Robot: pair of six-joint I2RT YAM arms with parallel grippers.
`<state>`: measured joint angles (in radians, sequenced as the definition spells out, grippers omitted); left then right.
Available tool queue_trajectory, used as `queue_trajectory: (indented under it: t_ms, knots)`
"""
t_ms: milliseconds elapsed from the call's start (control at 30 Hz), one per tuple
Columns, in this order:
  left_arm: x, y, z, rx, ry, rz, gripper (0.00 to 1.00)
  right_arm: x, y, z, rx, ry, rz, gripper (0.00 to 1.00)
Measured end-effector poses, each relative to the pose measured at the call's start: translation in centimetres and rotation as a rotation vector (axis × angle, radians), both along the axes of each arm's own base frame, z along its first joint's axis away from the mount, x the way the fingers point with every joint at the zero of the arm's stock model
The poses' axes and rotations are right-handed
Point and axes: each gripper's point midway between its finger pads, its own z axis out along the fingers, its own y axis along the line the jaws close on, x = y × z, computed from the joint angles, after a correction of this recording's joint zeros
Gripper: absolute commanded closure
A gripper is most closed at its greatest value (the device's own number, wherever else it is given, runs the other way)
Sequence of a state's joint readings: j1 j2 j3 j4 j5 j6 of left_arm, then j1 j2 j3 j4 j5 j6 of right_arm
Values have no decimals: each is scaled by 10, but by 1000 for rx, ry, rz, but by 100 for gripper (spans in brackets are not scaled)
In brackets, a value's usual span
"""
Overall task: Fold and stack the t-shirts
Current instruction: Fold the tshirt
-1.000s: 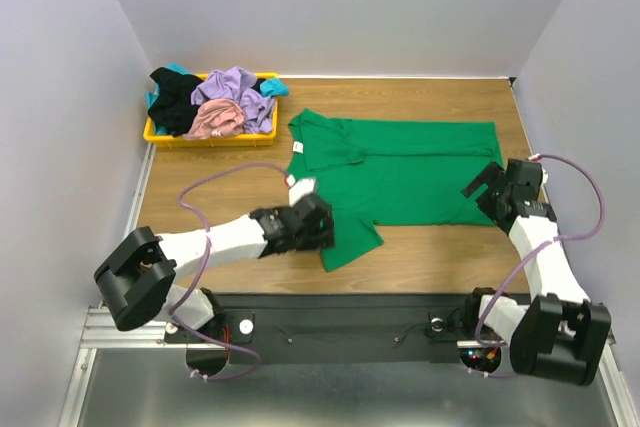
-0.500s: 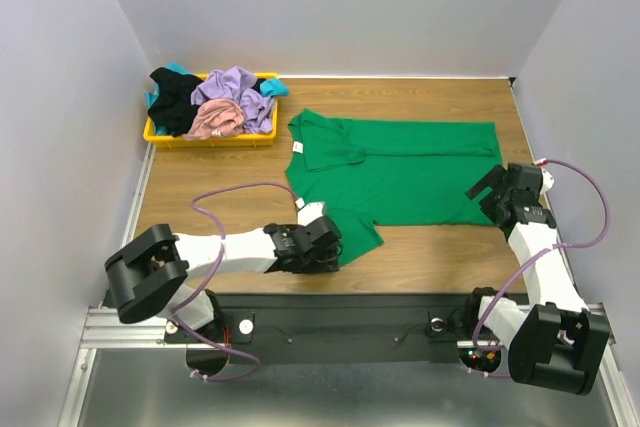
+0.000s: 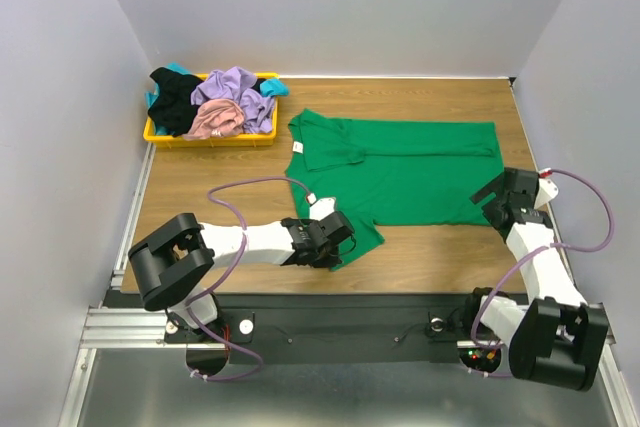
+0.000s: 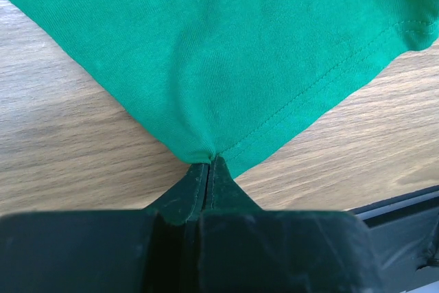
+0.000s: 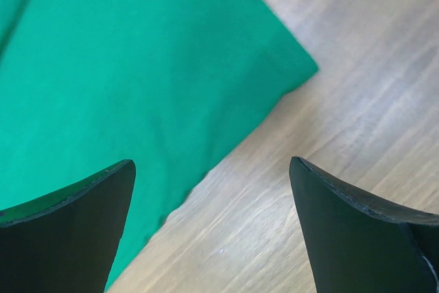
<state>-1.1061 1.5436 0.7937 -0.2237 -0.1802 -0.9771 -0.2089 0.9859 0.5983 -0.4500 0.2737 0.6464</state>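
A bright green t-shirt [image 3: 410, 172] lies spread flat on the wooden table, collar to the left, with a small white neck label [image 3: 298, 150]. My left gripper [image 3: 336, 255] is shut on the near sleeve's pointed corner. In the left wrist view the jaws [image 4: 208, 162] pinch the green fabric [image 4: 226, 53] beside its stitched hem. My right gripper [image 3: 490, 199] hovers open at the shirt's near right hem corner. In the right wrist view its gripper [image 5: 211, 164] straddles the shirt's edge [image 5: 137, 66] and bare wood, holding nothing.
A yellow tray [image 3: 200, 139] at the back left holds a heap of other t-shirts [image 3: 225, 102]: black, lavender, dusty pink and teal. Grey walls close in both sides. The black base rail [image 3: 350, 309] runs along the near edge.
My left gripper has slid toward the near edge to the sleeve's tip and shut on it. The right gripper has drifted slightly toward the near right, staying open.
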Motion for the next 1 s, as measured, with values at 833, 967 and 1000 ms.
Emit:
queue_trajectory:
  t_ms: [833, 967, 1000]
  knots:
    - [27, 4, 41, -70, -100, -76, 100, 8, -15, -64, 52, 180, -116, 19]
    - [40, 6, 45, -96, -100, -67, 100, 7, -15, -66, 46, 202, -103, 38]
    - [43, 6, 46, -104, -100, -68, 100, 7, -15, -67, 45, 207, -100, 41]
